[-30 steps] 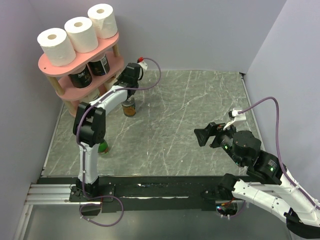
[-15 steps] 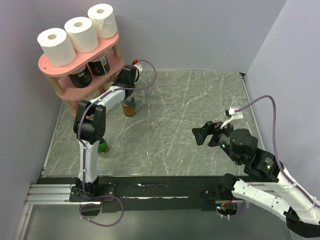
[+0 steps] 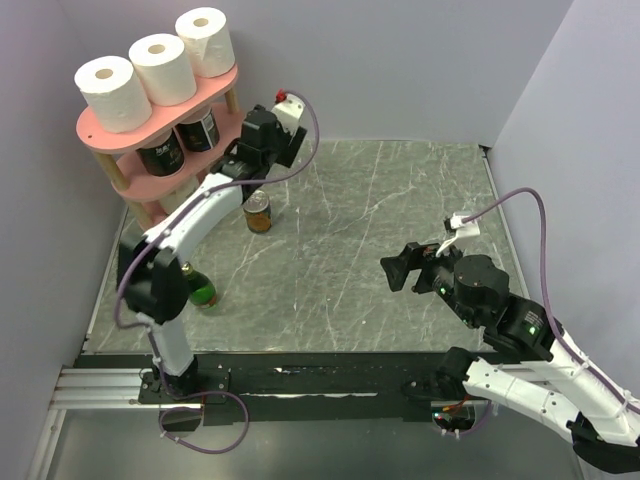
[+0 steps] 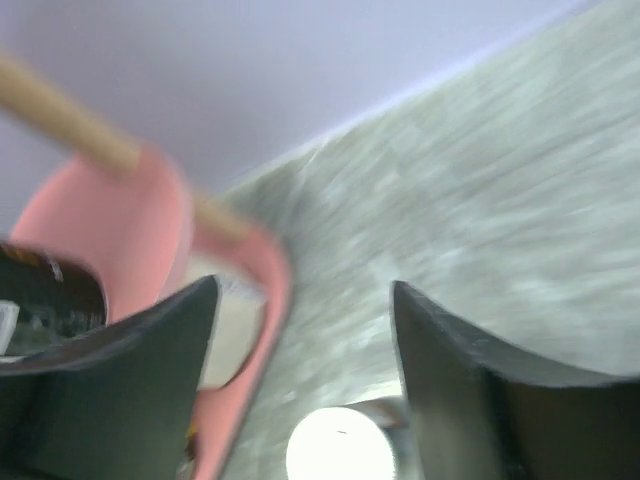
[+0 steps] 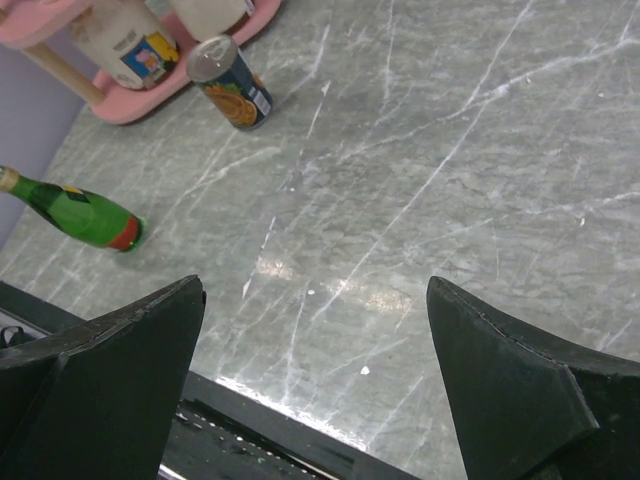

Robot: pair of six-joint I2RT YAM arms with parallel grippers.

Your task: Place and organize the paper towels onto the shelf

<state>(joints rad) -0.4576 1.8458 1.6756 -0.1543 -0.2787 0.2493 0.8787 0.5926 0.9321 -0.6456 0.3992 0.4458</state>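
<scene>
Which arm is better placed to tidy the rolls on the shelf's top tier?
Left. The left tool hangs open beside the shelf, where three paper towels stand; the right tool is open, far across the table.

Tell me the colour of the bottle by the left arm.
Green, with red at one end; the bottle shows best in the right wrist view.

Your left arm (image 3: 200, 215) and right arm (image 3: 530, 385) share one build: white shells between black joint housings. A purple cable (image 3: 317, 130) loops off each wrist, and the left one starts at a red-tipped white plug (image 3: 287, 100). Green lights (image 3: 527, 321) glow on the right arm's joints. Your left pincer (image 4: 305, 290) and right pincer (image 5: 315, 285) have matte black wedge fingers.
</scene>
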